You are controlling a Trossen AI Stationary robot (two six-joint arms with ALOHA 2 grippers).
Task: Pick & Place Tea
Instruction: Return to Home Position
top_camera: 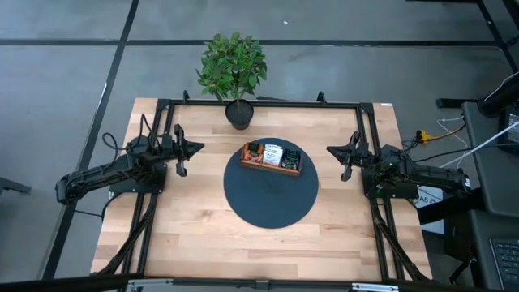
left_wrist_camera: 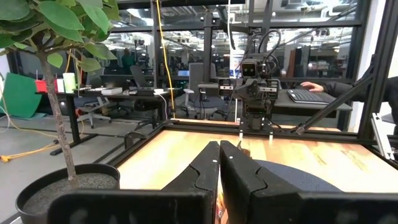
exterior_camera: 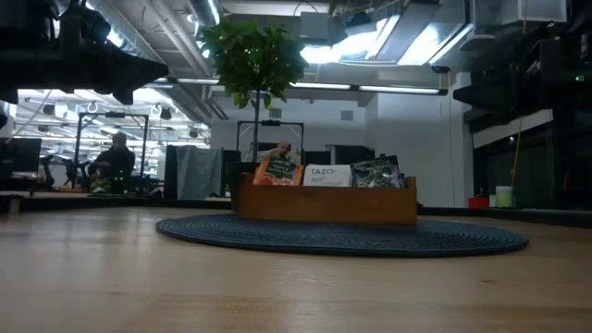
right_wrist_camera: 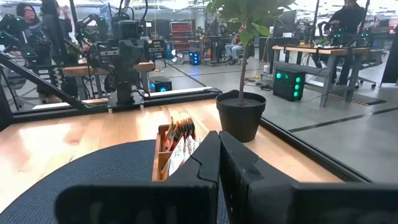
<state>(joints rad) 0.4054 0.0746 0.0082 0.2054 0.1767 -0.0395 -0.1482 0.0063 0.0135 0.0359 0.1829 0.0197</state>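
Observation:
The tea sachets, orange [exterior_camera: 277,172], white [exterior_camera: 330,175] and dark green-black [exterior_camera: 376,173], stand on edge in a brown wooden tray [top_camera: 272,168] on the far part of a round dark mat [top_camera: 270,195]. In the right wrist view the tea [right_wrist_camera: 179,142] shows in the tray. My left gripper [top_camera: 197,148] is shut and hovers at the table's left side, pointing toward the tray. My right gripper [top_camera: 332,149] is shut and hovers at the right side, facing it. Both stand clear of the tea.
A potted plant [top_camera: 234,73] stands at the table's far edge behind the tray. A black frame [top_camera: 268,103] runs round the table. Bare wood lies near the front edge. People and desks show in the room beyond.

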